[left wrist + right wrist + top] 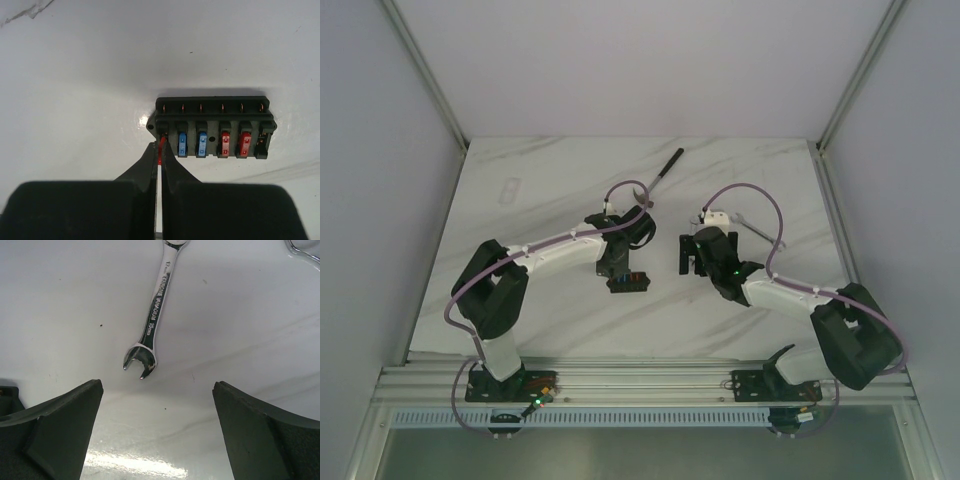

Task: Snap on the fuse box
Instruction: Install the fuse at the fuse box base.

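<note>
Left wrist — jaws pinch a red fuse point(161, 148) at edge of fuse box point(215, 117).

The desk point(75, 70) is smooth, glossy white with faint grey veins, glare showing just beside the fuse box point(215, 120). The fuse box is matt black plastic; its 2 blue fuses point(202, 144) and the red fuse point(161, 147) in the left hand point(161, 151) look translucent plastic. The wrench point(151, 320) is polished chrome metal.
</note>
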Tool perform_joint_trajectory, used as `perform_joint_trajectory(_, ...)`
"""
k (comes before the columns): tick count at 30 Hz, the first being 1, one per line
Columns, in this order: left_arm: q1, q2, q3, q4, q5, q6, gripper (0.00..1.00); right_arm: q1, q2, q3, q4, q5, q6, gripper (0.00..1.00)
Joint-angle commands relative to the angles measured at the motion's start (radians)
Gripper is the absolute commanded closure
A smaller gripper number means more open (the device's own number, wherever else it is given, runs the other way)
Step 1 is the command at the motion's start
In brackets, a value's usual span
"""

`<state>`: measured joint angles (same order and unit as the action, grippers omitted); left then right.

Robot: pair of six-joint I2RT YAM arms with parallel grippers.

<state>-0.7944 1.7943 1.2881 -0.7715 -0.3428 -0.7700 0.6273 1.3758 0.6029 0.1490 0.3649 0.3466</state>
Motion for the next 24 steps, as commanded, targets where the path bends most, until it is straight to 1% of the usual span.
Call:
perform_joint_trajectory(1,-0.008,0.012,0.030,-0.019,-0.025,-0.010,1.00,-0.005,0.010,0.000,0.020,0.006,-0.002,0.00)
perform_joint_trajectory(24,-0.013,0.065,0.021,-0.018,-0.027,-0.017,1.00,-0.007,0.016,0.000,0.020,-0.003,-0.001,0.00)
